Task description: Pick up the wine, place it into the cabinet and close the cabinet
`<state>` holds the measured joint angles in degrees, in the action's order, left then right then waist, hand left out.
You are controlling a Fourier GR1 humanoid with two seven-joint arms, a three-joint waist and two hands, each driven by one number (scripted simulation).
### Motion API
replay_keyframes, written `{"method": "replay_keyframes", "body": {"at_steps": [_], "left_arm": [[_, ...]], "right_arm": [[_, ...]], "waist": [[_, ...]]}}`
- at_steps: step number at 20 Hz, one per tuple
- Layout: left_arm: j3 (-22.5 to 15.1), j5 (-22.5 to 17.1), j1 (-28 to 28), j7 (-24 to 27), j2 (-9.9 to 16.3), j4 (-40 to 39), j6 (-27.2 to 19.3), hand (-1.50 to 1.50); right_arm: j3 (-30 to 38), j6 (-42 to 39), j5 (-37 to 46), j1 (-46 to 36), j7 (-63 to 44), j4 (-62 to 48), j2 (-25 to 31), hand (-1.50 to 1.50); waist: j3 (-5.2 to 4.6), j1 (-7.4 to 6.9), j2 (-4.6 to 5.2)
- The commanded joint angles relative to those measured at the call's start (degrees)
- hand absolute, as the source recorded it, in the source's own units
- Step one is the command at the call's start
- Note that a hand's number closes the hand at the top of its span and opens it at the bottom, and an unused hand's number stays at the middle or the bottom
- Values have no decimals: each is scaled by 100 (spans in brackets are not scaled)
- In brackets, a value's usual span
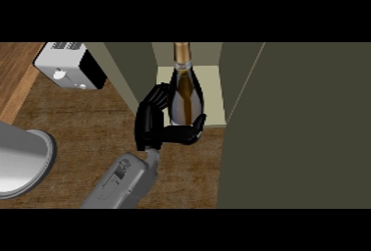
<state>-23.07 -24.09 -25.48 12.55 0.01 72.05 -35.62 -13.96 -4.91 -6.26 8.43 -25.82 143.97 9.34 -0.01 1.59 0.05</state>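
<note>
Olive cabinet (290, 122) open; wine (185, 93) on pale shelf inside, left hand (163, 125) fingers curled round bottle.

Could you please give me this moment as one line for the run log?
phase: placing | robot hand: curled round wine bottle | bottle: at cabinet shelf | cabinet door: open | other hand: not in view

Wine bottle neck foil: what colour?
Gold, above a dark body, on the wine bottle held by the robot hand; head view.
</note>
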Motion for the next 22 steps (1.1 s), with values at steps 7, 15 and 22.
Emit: {"method": "replay_keyframes", "body": {"at_steps": [7, 15, 22], "left_arm": [[-411, -1145, -381, 1092, -1, -1326, -132, 150], [-229, -2069, -628, 1949, -1, -2330, 555, 150], [0, -2276, -1401, 1823, -1, -3017, 436, 150]], "right_arm": [[55, -115, -738, 401, -374, 1065, -11, -150], [407, -223, -908, 294, -284, 838, -37, -150], [54, -123, -714, 314, -486, 1082, -206, -150]], "waist": [[-1, 39, 5], [-3, 47, 22], [-5, 52, 17]]}}
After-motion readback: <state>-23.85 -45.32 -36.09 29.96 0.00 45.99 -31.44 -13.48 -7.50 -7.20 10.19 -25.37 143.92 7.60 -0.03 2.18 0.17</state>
